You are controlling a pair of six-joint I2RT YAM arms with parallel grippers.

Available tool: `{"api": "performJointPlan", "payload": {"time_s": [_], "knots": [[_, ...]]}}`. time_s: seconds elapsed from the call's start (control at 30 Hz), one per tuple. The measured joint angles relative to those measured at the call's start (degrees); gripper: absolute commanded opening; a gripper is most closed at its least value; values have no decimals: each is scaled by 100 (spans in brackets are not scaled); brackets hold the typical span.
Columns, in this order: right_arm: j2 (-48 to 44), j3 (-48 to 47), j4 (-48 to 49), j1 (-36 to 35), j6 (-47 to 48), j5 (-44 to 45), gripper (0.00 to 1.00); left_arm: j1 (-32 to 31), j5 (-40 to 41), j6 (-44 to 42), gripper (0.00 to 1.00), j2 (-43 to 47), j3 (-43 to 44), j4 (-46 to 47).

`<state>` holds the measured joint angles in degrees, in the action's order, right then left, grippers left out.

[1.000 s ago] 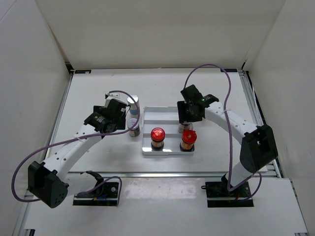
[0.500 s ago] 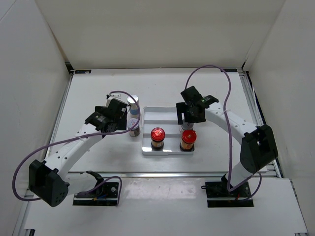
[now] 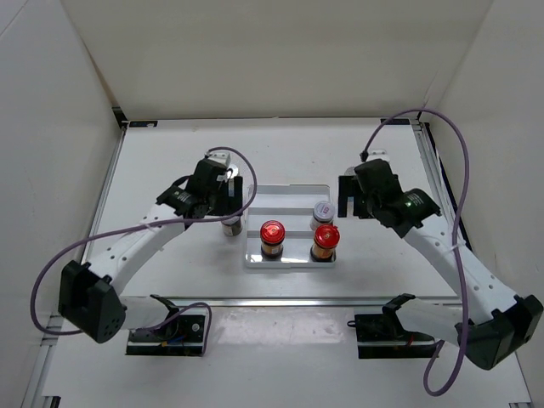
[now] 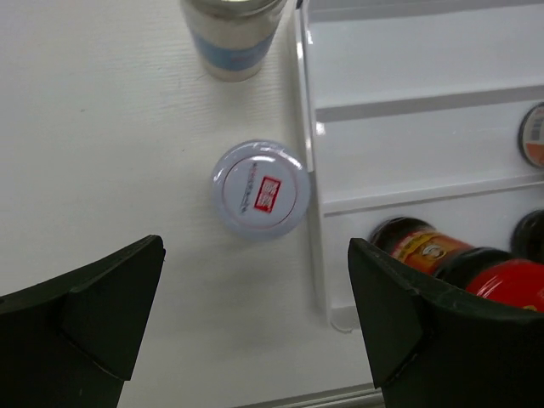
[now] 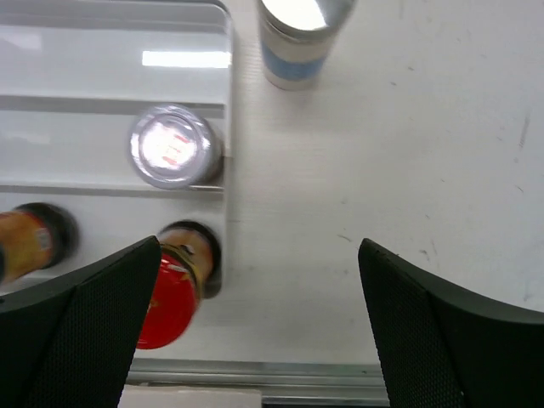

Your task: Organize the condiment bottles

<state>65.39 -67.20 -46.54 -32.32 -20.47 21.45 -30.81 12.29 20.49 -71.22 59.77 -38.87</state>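
A white ridged tray (image 3: 289,197) holds two amber bottles with red caps (image 3: 272,237) (image 3: 325,240) in its front row. A silver-lidded jar (image 3: 321,211) stands behind the right one. My right gripper (image 3: 354,198) hangs open just right of the tray, holding nothing. In the right wrist view (image 5: 259,255) a tall white-and-blue bottle (image 5: 297,38) stands on the table beside the tray. My left gripper (image 4: 255,276) is open above the table left of the tray. A second silver-lidded jar (image 4: 261,188) and a tall white-and-blue bottle (image 4: 234,34) stand ahead of it.
The tray's rearmost row is bare. A metal rail (image 5: 255,374) runs along the table's near edge. White walls enclose the table on three sides. Purple cables loop above both arms.
My right gripper opened, left the silver-lidded jar standing in the tray, and drew back to the right. My left arm shifted slightly right and farther back.
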Motion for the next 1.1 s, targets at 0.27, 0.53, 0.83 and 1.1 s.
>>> {"api": "performJointPlan", "payload": {"time_s": [0.27, 0.53, 0.83, 1.1], "knots": [[-87, 789, -535, 33, -435, 741, 100, 0, -258, 70, 100, -1408, 227, 391], [-446, 831, -723, 33, -640, 960, 100, 72, -273, 160, 72, -1552, 227, 424], [-654, 223, -1596, 33, -625, 719, 100, 114, -376, 205, 28, -1333, 330, 210], [-1790, 22, -2052, 33, -588, 1108, 100, -317, -232, 369, 24, -920, 1248, 142]]}}
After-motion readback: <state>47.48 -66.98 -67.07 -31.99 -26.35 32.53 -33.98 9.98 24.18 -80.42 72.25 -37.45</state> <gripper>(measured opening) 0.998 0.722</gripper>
